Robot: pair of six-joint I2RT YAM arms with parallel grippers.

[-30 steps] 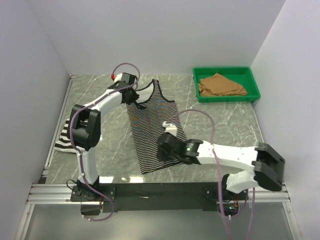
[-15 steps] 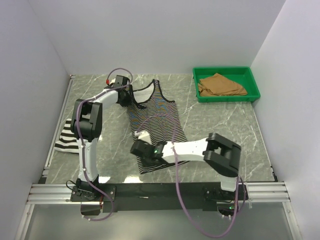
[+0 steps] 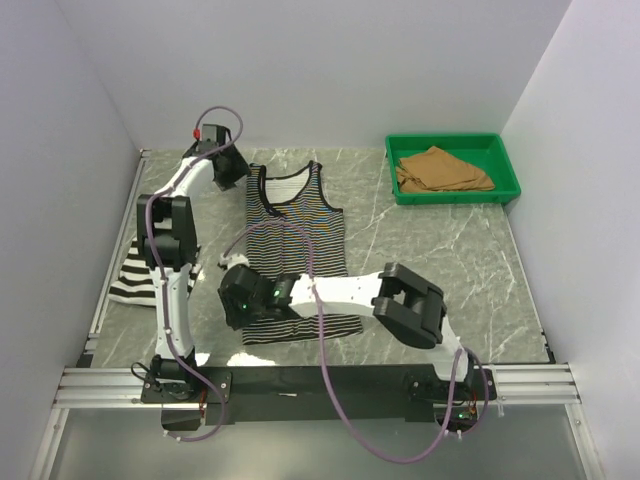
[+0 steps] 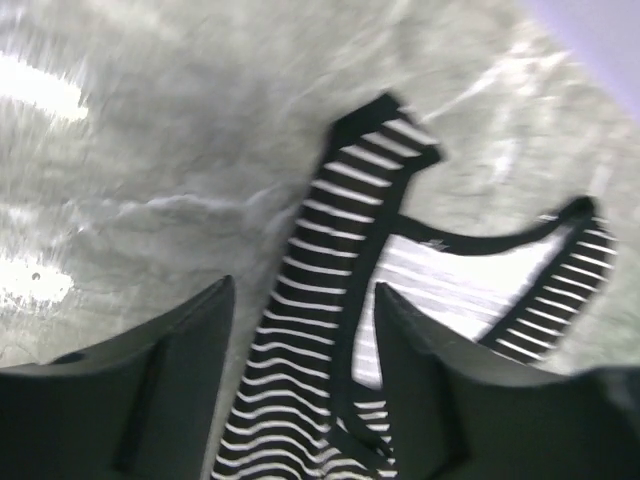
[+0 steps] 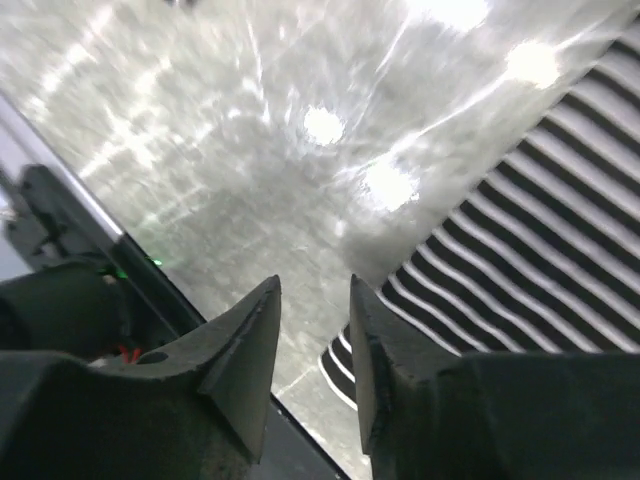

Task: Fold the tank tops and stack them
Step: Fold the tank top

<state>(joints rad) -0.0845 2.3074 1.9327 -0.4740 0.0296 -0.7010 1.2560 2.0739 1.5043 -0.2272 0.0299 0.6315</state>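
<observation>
The thin-striped black-and-white cloth tank top (image 3: 297, 250) lay spread flat on the surface (image 3: 440, 250) for folding. Left jaws gaped wide over its far-left strap (image 4: 350, 200); right jaws, narrowly parted, empty, hovered at its near-left hem (image 5: 345, 365).

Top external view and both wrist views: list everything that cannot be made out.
- Wide-striped tank top: top view, the left arm covers part; its lay is unclear.
- Tan tank top in green tray: top view, too small to judge folds.
- Thin-striped tank top: top view, right hand hides part of its left edge; contact unclear.
- Left wrist view: blurred; left hand over a strap, touch unclear.
</observation>
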